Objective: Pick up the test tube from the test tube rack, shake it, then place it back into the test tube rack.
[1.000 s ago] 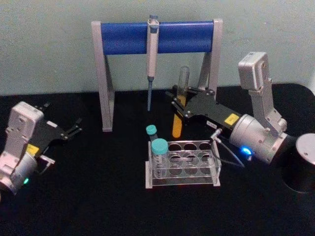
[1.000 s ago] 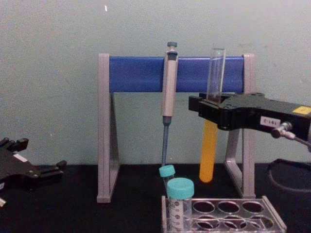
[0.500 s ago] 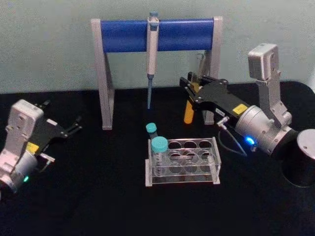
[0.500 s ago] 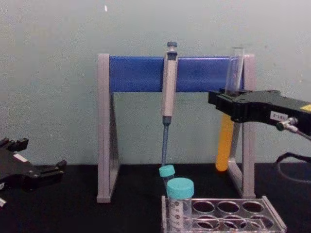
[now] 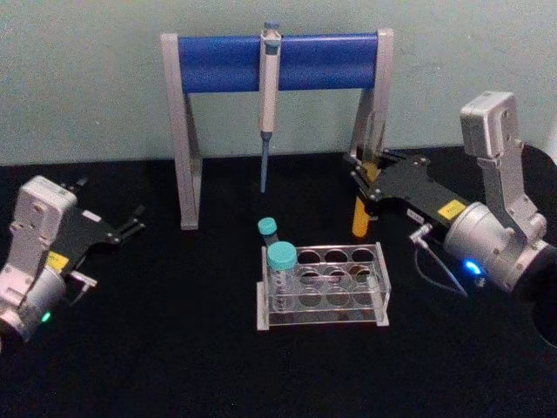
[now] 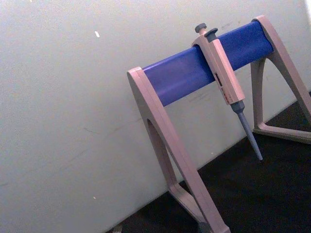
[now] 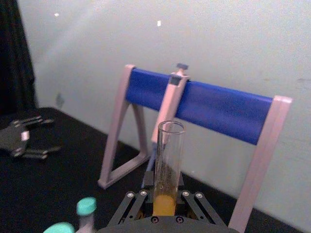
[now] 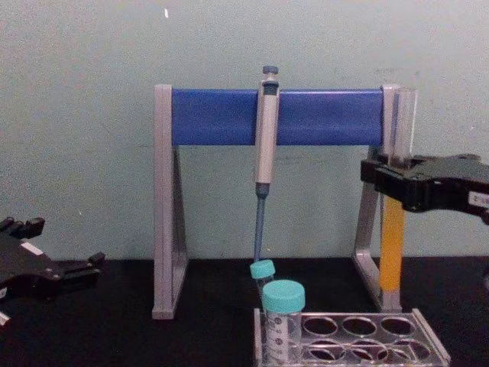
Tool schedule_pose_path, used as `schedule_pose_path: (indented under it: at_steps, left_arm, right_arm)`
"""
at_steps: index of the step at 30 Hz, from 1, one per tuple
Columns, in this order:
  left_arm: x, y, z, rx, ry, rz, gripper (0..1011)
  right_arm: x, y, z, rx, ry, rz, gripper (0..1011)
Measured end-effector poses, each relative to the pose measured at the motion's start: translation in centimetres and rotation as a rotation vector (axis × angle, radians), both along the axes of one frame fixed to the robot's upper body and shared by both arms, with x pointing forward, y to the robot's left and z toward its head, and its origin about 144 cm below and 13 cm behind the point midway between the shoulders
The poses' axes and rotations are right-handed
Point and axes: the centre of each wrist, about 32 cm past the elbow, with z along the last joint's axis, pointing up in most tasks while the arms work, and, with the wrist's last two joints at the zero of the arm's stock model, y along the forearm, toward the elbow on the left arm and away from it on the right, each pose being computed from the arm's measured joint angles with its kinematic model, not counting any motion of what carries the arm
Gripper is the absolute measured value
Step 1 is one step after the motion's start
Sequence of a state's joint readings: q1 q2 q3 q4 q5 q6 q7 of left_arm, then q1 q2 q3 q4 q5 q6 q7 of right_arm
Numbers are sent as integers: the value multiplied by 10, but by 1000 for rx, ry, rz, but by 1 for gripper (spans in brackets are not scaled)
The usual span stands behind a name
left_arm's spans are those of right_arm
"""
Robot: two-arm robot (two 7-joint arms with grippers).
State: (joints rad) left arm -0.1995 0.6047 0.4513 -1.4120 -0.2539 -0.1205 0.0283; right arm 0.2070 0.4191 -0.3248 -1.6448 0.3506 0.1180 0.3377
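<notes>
Head view: one black table point(image 5: 174, 348). One pipette stand point(image 5: 218, 65), a blue bar on two grey legs, stands at the back edge near the wall, with one pipette point(image 5: 269, 96) hanging from the bar. One test tube rack point(image 5: 324, 292) stands mid-table, with two teal-capped tubes point(image 5: 281, 258) at its left end and open holes to their right. One test tube point(image 5: 359, 218), its lower part orange, is upright in the right gripper point(image 5: 365, 178). The fingers are clamped on the glass behind the rack's right end, and tube and rack are apart. The left gripper point(image 5: 109, 207) is parked at the left edge with its fingers spread wide, and bare tabletop lies between it and the rack and also before the rack. Left wrist view: one stand point(image 6: 209, 68), one pipette point(image 6: 223, 77), and open table point(image 6: 272, 194) under the bar. Right wrist view: one test tube point(image 7: 167, 165) rises from the right gripper point(image 7: 165, 216), its mouth uncapped and liquid at the clamp. The stand point(image 7: 218, 104) and pipette point(image 7: 170, 97) are behind it, two teal caps point(image 7: 86, 206) are below, and the left gripper point(image 7: 29, 143), splayed, is far off. Chest view: the test tube point(image 8: 392, 245) stands upright in line with the stand's point(image 8: 221, 116) right leg, gripped at mid-height by the right gripper point(image 8: 386, 177). Its lower end is above and behind the rack point(image 8: 359, 336). Two capped tubes point(image 8: 283, 306) are in the rack. The left gripper point(image 8: 57, 245) is low at the left edge.
</notes>
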Motion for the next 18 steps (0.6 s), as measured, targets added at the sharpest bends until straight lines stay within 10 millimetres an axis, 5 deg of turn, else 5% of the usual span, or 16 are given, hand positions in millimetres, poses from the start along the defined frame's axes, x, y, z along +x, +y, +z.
schedule_pose_path:
  at_steps: [10, 18]
  left_arm:
    - [0, 0, 0, 0, 0, 0, 1001]
    - [0, 0, 0, 0, 0, 0, 1001]
  right_arm:
    - [-19, -1, 6, -20, 38, 135, 230]
    - [-11, 15, 3, 24, 29, 211, 230]
